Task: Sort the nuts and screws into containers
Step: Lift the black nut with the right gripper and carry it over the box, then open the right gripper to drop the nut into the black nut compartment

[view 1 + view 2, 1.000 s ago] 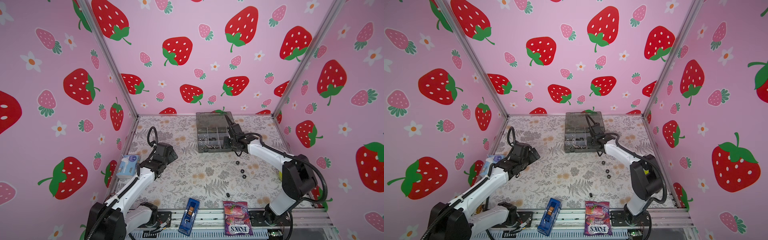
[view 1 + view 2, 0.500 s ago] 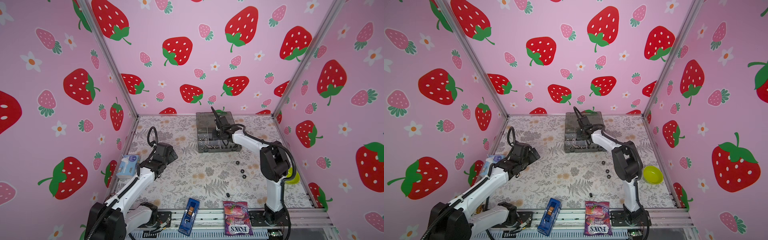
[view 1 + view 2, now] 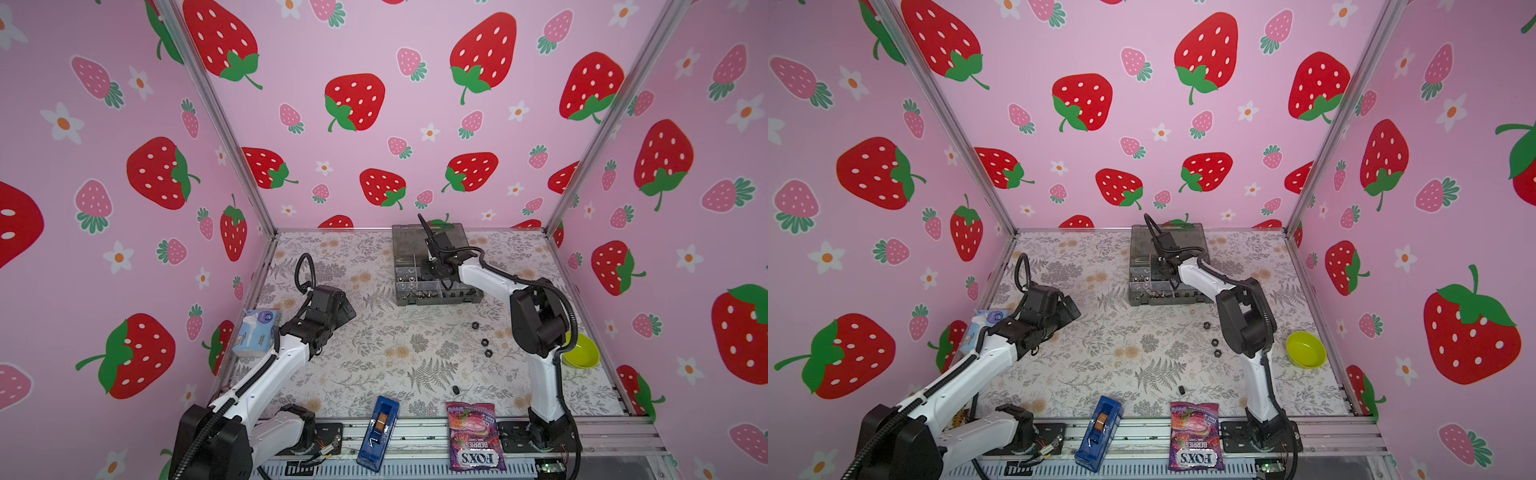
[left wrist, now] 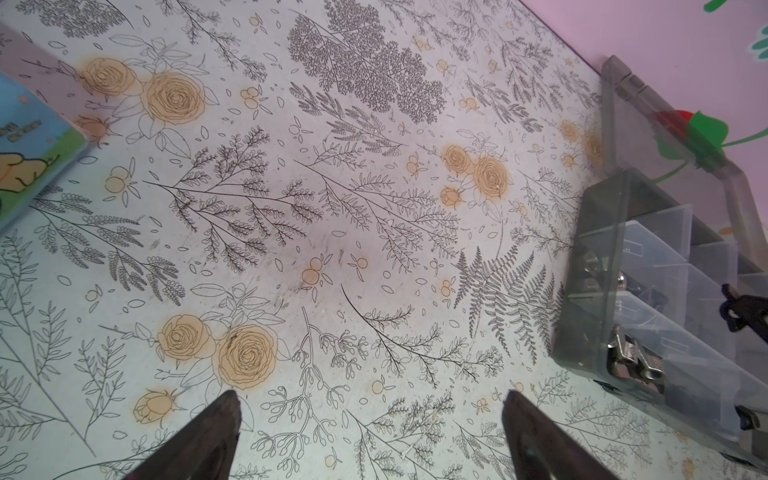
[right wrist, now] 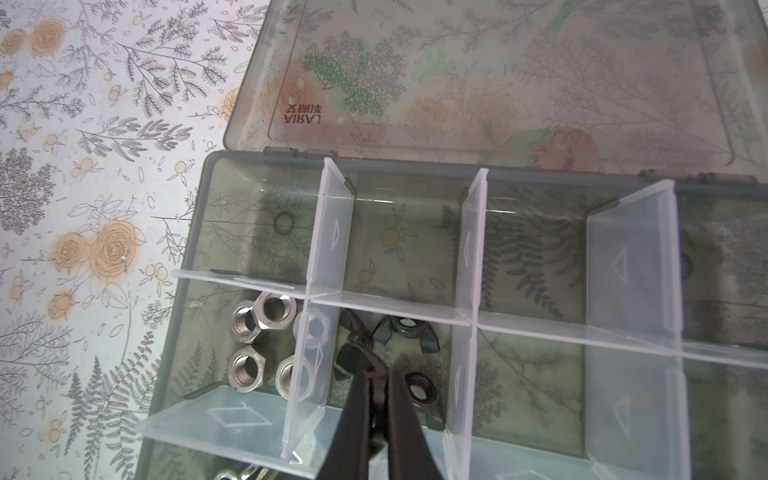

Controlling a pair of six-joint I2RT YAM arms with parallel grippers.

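Across the whole floor, floral table [image 3: 374,365]. At its 12 o'clock, smoky organiser box [image 3: 436,300], lid [image 5: 498,83] swung open toward the far edge. Near 9 o'clock, left gripper [image 4: 370,397] hanging over bare tabletop, jaws spread wide, holding nothing. Over the box, right gripper [image 5: 370,365] closed tight, tips dipped into a cell [image 5: 444,361] of black winged nuts [image 5: 405,328], one black piece right at the tips; cannot tell if pinched. At 4 o'clock by the wall, green bowl [image 3: 1306,349]. In the neighbouring cell, silver hex nuts [image 5: 257,332]. Around 3 to 4 o'clock on the table, three loose black nuts [image 3: 484,342]; toward 5 o'clock, one more small black piece [image 3: 456,390].
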